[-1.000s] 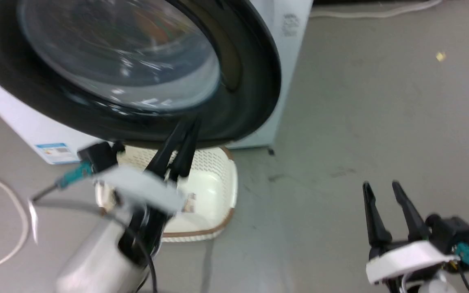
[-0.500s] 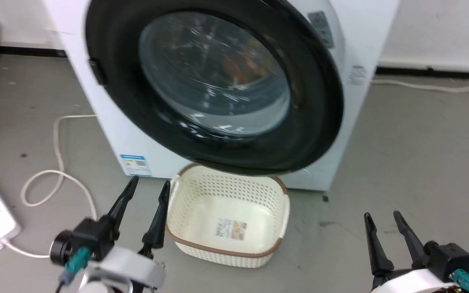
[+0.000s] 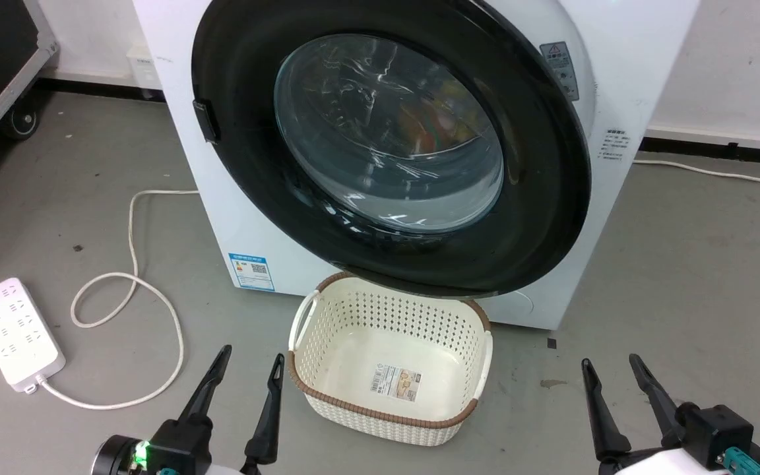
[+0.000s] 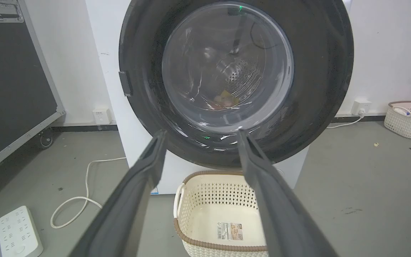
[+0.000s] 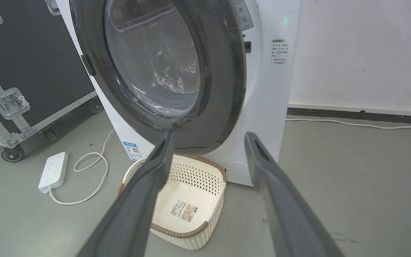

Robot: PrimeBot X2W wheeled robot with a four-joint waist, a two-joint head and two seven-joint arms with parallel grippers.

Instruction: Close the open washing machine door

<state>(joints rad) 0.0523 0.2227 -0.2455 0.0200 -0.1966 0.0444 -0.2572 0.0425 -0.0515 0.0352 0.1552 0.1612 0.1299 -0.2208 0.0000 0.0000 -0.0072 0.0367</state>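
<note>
Your washer (image 3: 631, 66) stands on the floor with its back near the wall. Its door (image 3: 386, 132) stands ajar, away from the washer's front. A basket (image 3: 386, 313) sits on the floor just in front of the washer, under the door's lower rim. A power strip (image 3: 16, 333) lies on the floor, well to the left. Your left end effector (image 3: 253, 353) and right end effector (image 3: 608, 359) hover low, fingers spread, holding nothing, apart from the door.
</note>
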